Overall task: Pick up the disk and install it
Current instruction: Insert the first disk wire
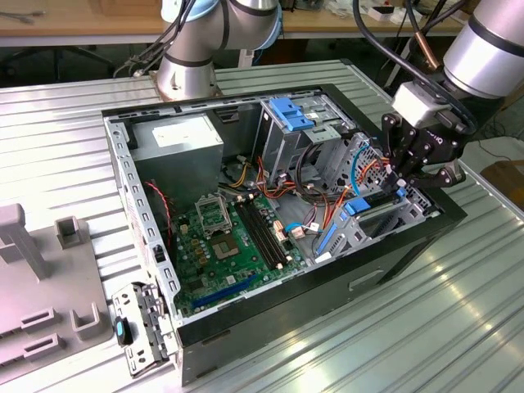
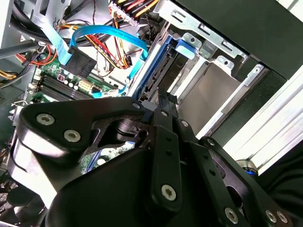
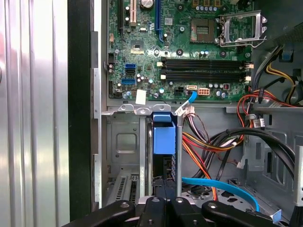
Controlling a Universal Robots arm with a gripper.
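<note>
Standing on edge inside the drive cage [image 3: 124, 142] of the open computer case [image 1: 327, 286], the disk [image 3: 163, 137] has its bright blue carrier end toward the motherboard [image 3: 189, 47] and its opposite end under the gripper [image 3: 164, 204]. In the exterior view the disk [image 1: 354, 208] sits low in the cage at the exterior view's right, between the metal walls of its slot. The pick-up looks complete and the insertion well under way. Whether the disk is pushed fully home cannot be told, so the final seating may be what is left. The jaws are drawn shut by the disk's near edge in both wrist views and appear to be empty, not clamping it. The gripper [image 1: 403, 182] points down into the case, carried by an arm that enters from the exterior view's upper right with its wrist bent sharply over the case rim. A blue data cable [image 3: 222, 187] curls just beside the cage among red, yellow and orange wiring. Across the case, well apart, are the blue bracket [image 1: 291, 110] on the upper bay and the grey power supply [image 1: 180, 139].
</note>
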